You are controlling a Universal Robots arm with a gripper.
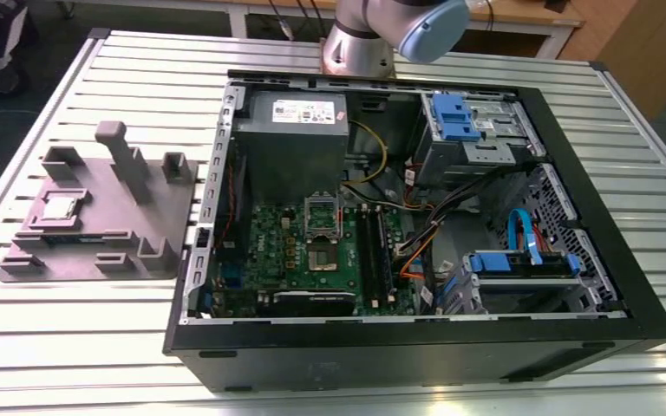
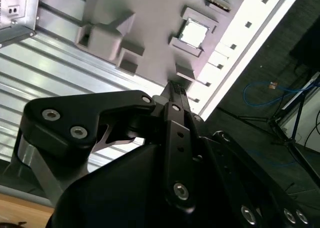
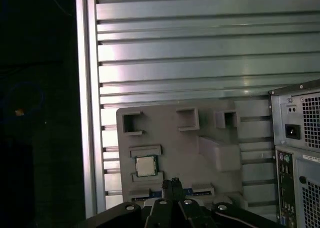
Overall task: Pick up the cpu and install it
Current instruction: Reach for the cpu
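On the slatted metal table (image 1: 101, 347), at the exterior view's left of the open computer case (image 1: 426, 355): a grey tray (image 1: 136, 251) with upright posts, and in a shallow seat on it, the cpu (image 1: 58, 208). Lying flat, silver top up, green rim showing around it. Square, so no long side to speak of; edges in line with the tray's own edges, hemmed by low raised blocks. Bright and plain in both wrist views too, cpu (image 2: 193, 33) and cpu (image 3: 146, 165) alike. Well apart from the green board (image 1: 310, 251) inside the case and from the socket (image 1: 323, 247) on it. Not yet picked up.

At the far edge of the table, behind the case: the arm (image 1: 356, 48), a grey column topped by a blue-capped joint (image 1: 432, 30). In both wrist views, the gripper (image 3: 175, 182) raised over the tray and aimed down at it, close to the cpu's seat but clear of everything. Fingers (image 2: 176, 91) pressed together, with nothing pinched between.
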